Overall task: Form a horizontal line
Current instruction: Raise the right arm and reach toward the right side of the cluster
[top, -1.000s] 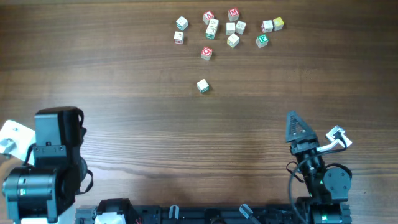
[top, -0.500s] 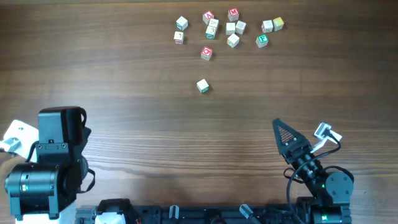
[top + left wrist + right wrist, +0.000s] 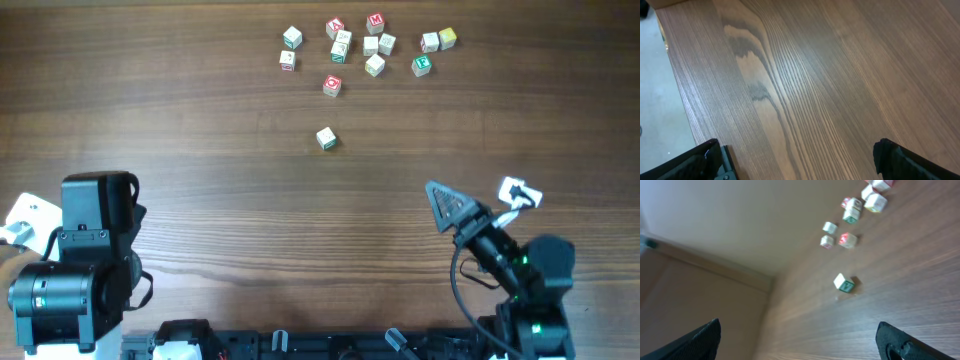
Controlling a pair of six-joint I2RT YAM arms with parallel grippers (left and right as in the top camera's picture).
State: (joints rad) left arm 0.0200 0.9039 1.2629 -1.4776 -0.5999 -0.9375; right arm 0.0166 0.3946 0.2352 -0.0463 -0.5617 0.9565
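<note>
Far back, loose letter cubes point(image 3: 371, 44) spread left-to-right, unaligned.

Brown wood-grain table point(image 3: 200, 120)

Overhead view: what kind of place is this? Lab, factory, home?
Most likely a lab bench set up for robot manipulation trials. There is a bare wood-grain table, a left arm and a right arm mounted at its near edge, and small letter cubes scattered loosely at the far side.

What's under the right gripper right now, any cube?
Only bare table under the right gripper; the nearest cube lies well ahead. The arm hides the wood beneath it.
</note>
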